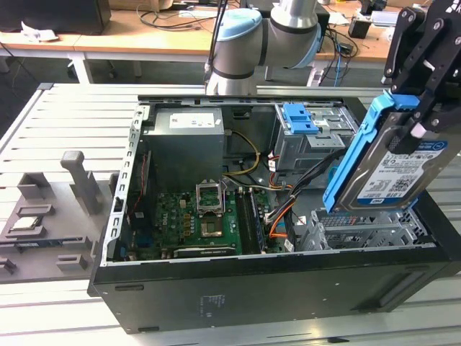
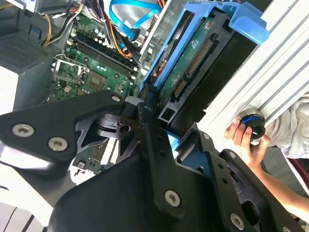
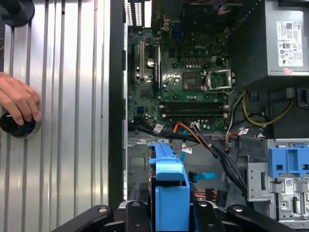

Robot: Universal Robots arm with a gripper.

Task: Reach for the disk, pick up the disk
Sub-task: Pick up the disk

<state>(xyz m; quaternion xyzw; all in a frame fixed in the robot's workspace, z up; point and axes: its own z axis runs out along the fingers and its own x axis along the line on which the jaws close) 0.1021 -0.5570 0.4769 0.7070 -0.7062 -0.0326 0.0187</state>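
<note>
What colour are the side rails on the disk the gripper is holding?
Bright blue, clearest in the exterior view, where the disk hangs from the gripper.

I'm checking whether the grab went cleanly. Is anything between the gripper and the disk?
Nothing visible. The gripper is shut on the disk, holding it tilted above the open computer case, apart from the drive cage below.

In the second wrist view, the gripper (image 2: 161, 126) clamps the disk (image 2: 193, 63) above the open case.
</note>
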